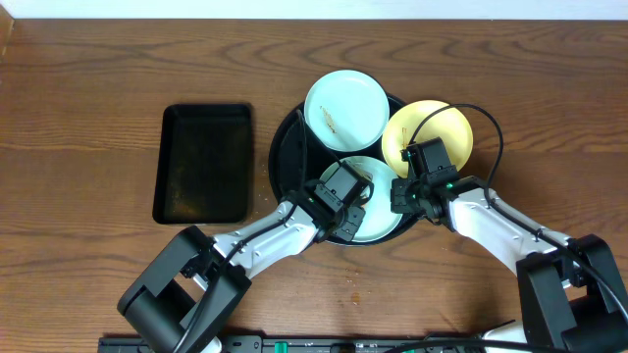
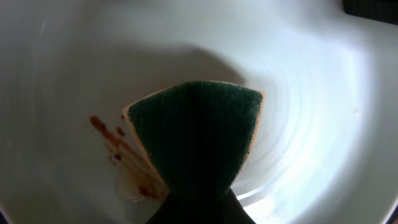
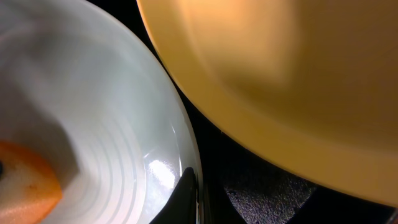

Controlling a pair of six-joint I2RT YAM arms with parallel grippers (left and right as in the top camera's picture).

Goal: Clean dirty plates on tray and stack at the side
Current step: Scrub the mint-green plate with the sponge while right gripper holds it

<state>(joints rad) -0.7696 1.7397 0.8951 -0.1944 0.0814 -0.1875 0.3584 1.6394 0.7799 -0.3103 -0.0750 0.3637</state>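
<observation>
Evidently left fingers [image 2: 200, 210] clamp coarse green sponge [image 2: 158, 134] on glossy plate [image 2: 311, 112]; right fingers [image 3: 181, 199] unclear.

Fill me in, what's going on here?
The left end effector holds a sponge on the near mint plate, beside a brownish smear. The right end effector sits at that plate's rim, by the yellow plate. All three plates, including the far mint plate, are on the round tray; none stacked aside.

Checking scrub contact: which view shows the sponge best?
Left wrist: the sponge fills mid-frame, green side facing the camera, over the mint plate beside a brown smear. Overhead hides it under the left gripper. Right wrist shows only an orange corner, probably the sponge.
</observation>
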